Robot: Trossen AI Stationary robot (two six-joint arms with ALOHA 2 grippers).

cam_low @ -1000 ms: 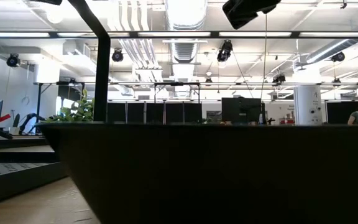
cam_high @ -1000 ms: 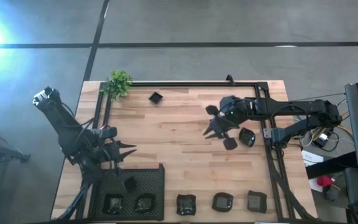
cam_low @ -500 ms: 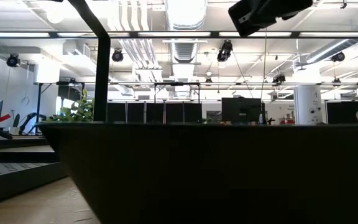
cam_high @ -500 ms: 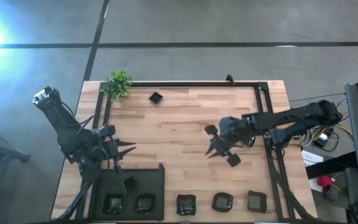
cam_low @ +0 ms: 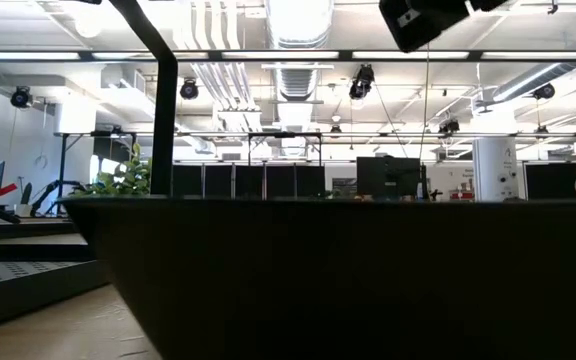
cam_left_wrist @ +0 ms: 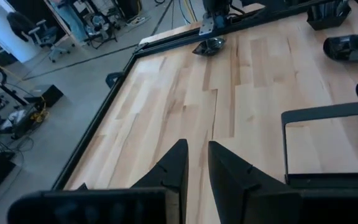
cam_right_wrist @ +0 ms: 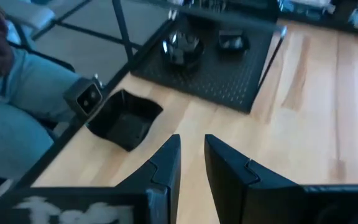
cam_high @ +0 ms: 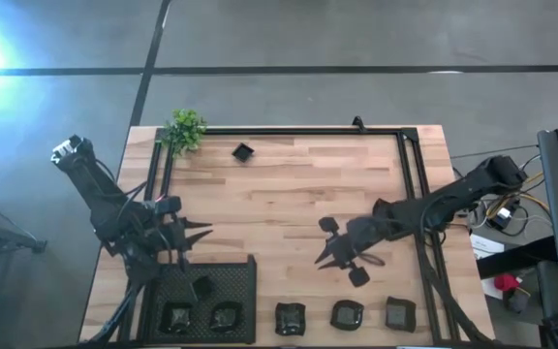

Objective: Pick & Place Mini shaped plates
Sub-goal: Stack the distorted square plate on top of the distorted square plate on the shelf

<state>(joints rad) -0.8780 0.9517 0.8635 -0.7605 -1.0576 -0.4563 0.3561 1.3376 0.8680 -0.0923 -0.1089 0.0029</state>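
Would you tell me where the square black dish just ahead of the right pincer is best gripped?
Probably take the dish by its raised rim on the side facing the right pincer, coming from above: it lies open side up, so one finger fits inside, one outside. The frame rail crowds its far side.

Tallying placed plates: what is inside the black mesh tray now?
The mesh tray holds three mini plates; its left edge is covered by the left arm.

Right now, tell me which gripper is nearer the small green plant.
Left. The left gripper sits just below the small green plant, on its side of the table; the right gripper is across the table, near the front row.
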